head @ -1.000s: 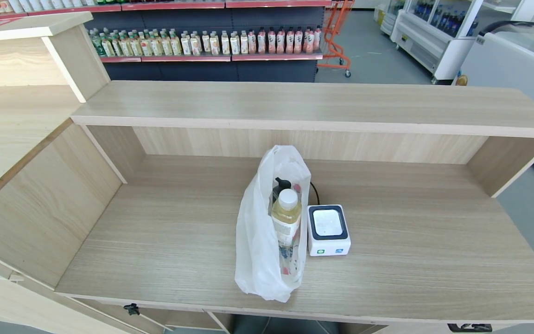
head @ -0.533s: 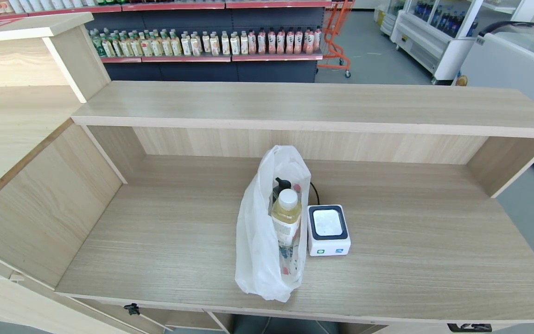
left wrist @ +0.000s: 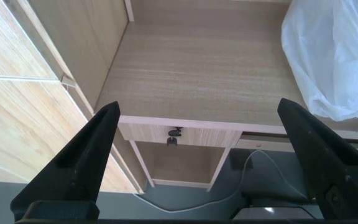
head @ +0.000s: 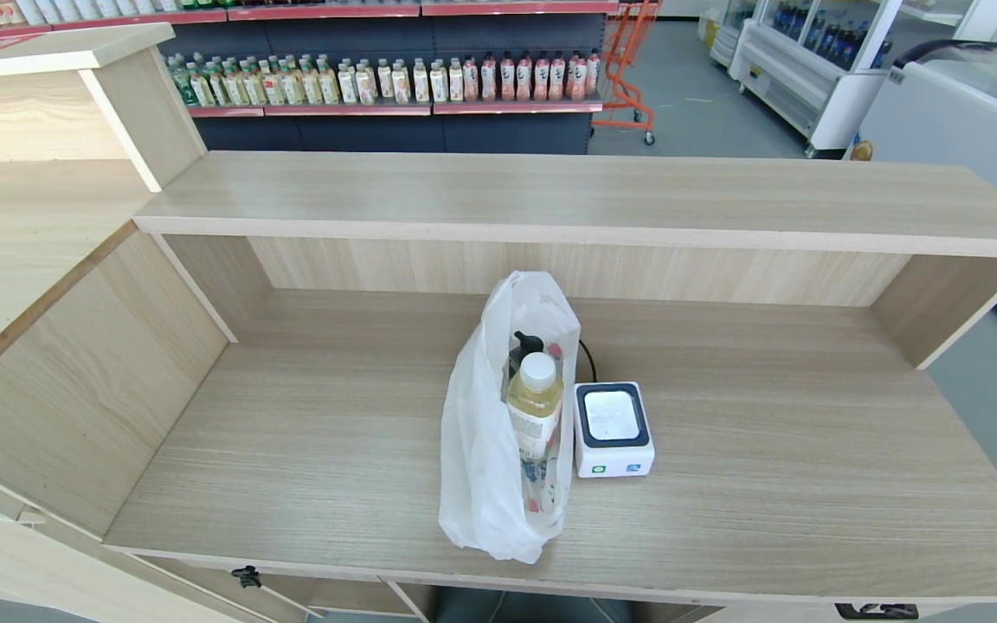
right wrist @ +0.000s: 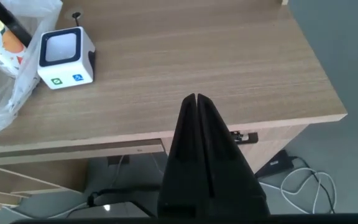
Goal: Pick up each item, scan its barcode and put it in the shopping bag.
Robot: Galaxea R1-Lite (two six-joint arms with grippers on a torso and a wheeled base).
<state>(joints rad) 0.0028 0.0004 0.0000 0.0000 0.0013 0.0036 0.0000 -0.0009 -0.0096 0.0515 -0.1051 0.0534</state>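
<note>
My left gripper (left wrist: 197, 104) has its fingers spread wide with nothing between them. It hangs off the front edge of the light wooden bench (head: 810, 450), on my left side. My right gripper (right wrist: 196, 98) is pinched fully closed on nothing and sits off the same front edge, over on the right.

Outward from there, the white thin-plastic shopping bag (head: 481, 450) stands upright mid-bench, well apart from both grippers and between them. Inside it I can make out a clear bottle of yellowish drink with a white cap (head: 536, 402). A dark pump-top bottle (head: 523, 346) is tucked just behind that one. The white cube-shaped barcode scanner with a glass top (head: 612, 428) sits just beside the bag on its right. That puts it nearer my right gripper than my left.

My read is that both items I can see are already bagged, so this looks like the tail end of the job. The way to do this bit well is to keep both arms low and clear of the bag. That thin plastic would snag easily, and the upright bottles look tippy. If another item turns up, I'd take it with the left gripper since it's already spread. The right one would need to part its fingers first.
</note>
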